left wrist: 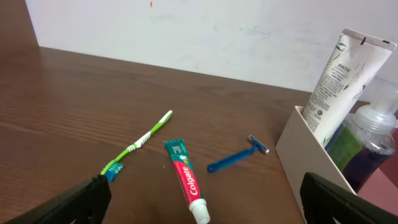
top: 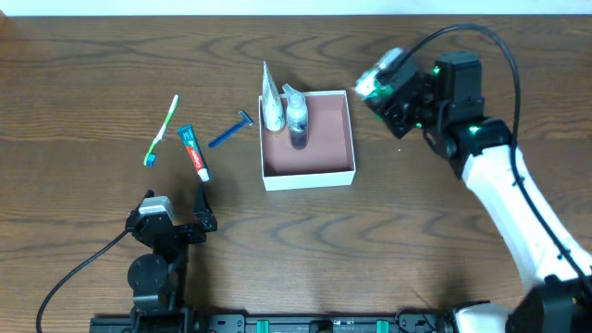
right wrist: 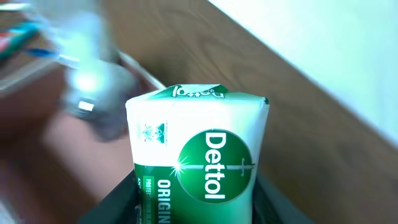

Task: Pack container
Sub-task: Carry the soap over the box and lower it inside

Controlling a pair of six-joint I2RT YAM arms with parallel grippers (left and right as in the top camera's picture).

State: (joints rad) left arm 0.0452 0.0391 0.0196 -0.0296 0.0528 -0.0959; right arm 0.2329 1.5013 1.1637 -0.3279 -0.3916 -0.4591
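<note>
Three loose: toothbrush, toothpaste, razor, just ahead of left gripper.
left gripper: spread wide, empty, facing them.
container: just left of right gripper; tube and bottle lean inside, floor spared.
right gripper: clamps soap bar, likely for packing.

The bench is dark brown with wavy wood grain. The container near its middle is white outside and pinkish-brown inside, and it holds a white tube with a grey-green leaf print and a clear bottle of dark blue-violet liquid. Toward the left edge lie a green-and-white toothbrush tipped blue, a red, green and white toothpaste tube and a blue razor, while toward the right edge the soap packet is white and green with white lettering.
</note>
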